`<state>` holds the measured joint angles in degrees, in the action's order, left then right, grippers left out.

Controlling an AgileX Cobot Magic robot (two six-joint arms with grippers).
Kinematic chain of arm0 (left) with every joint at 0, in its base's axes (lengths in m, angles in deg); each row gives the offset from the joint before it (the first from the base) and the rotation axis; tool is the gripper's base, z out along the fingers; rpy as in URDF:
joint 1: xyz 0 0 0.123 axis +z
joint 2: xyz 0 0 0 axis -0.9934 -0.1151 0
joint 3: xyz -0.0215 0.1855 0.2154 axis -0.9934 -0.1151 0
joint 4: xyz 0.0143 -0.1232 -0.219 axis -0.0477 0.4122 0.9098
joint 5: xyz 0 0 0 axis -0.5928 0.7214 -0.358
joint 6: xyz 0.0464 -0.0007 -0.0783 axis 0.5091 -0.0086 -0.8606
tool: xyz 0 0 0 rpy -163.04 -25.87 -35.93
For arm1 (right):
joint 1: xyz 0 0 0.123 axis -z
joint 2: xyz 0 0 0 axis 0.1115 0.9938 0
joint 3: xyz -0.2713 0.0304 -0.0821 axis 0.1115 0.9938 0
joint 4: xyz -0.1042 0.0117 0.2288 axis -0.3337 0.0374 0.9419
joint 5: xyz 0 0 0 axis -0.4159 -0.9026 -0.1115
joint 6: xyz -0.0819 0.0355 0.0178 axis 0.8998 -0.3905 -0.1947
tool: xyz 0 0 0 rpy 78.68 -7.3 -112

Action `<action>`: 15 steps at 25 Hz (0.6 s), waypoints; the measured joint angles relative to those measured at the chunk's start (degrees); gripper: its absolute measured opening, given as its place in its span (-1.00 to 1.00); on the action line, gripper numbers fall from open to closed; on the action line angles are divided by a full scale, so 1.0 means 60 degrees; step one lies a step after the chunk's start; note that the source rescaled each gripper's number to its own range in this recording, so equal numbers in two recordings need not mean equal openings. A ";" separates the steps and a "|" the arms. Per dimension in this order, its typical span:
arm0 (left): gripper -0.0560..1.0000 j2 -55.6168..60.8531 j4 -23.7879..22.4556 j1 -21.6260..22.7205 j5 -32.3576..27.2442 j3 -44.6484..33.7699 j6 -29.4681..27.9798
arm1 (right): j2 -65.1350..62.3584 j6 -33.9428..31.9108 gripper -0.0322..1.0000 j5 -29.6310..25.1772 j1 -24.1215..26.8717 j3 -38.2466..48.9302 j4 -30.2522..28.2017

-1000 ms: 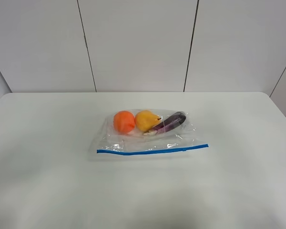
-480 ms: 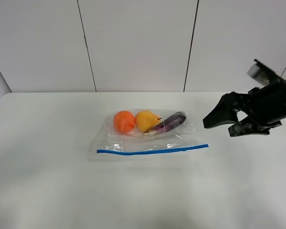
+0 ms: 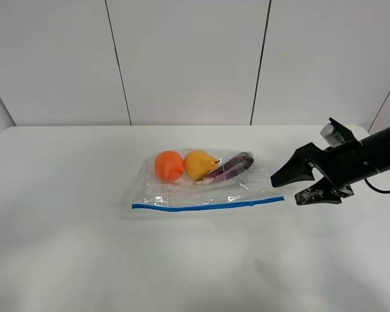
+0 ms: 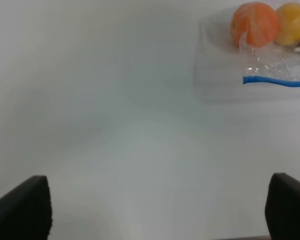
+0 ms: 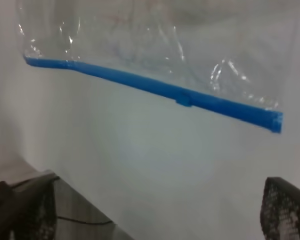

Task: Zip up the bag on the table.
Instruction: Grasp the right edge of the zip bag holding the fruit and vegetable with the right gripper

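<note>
Bag lies mid-table, limp, crinkly and slippery, so pinch the stiffer blue seal strip, perhaps at that small nub, while the right gripper hovers at its three o'clock, spread wide, empty.

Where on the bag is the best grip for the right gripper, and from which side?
Probably the right end of the blue seal strip, approached from the right and above. It lies flat along the near edge of the bag, clear of the produce, and that end sits closest to the open right gripper.
</note>
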<state>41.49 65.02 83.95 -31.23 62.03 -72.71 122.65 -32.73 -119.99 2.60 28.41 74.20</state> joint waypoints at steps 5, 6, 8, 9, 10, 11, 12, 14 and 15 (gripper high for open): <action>1.00 0.0000 0.0000 0.0000 0.0000 0.0000 0.0000 | 0.1030 0.1128 0.87 -0.0363 0.0203 -0.0030 0.0709; 1.00 0.0000 0.0000 0.0000 0.0000 0.0000 0.0000 | 0.1274 0.1219 0.84 -0.0400 0.0203 -0.0030 0.0794; 1.00 0.0000 0.0000 0.0000 0.0000 0.0000 0.0000 | 0.1789 0.1256 0.82 -0.0388 0.0203 -0.0030 0.0921; 1.00 0.0000 0.0000 0.0000 0.0000 0.0000 0.0000 | 0.1954 0.1256 0.81 -0.0298 0.0203 -0.0030 0.0922; 1.00 0.0000 0.0000 0.0000 0.0000 0.0000 0.0000 | 0.2019 0.1297 0.81 -0.0100 0.0203 -0.0030 0.0893; 1.00 0.0000 0.0000 0.0000 0.0000 0.0000 0.0000 | 0.2042 0.1319 0.81 0.0098 0.0203 -0.0030 0.0843; 1.00 0.0000 0.0000 0.0000 0.0000 0.0000 0.0000 | 0.2042 0.1303 0.81 0.0300 0.0203 -0.0030 0.0780; 1.00 0.0000 0.0000 0.0000 0.0000 0.0000 0.0000 | 0.2042 0.1125 0.81 0.0478 0.0203 -0.0030 0.0720; 1.00 0.0000 0.0000 0.0000 0.0000 0.0000 0.0000 | 0.2042 0.1106 0.80 0.0490 0.0203 -0.0071 0.0664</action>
<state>41.49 65.02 83.95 -31.23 62.03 -72.71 134.90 -26.10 -117.05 3.82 27.99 78.19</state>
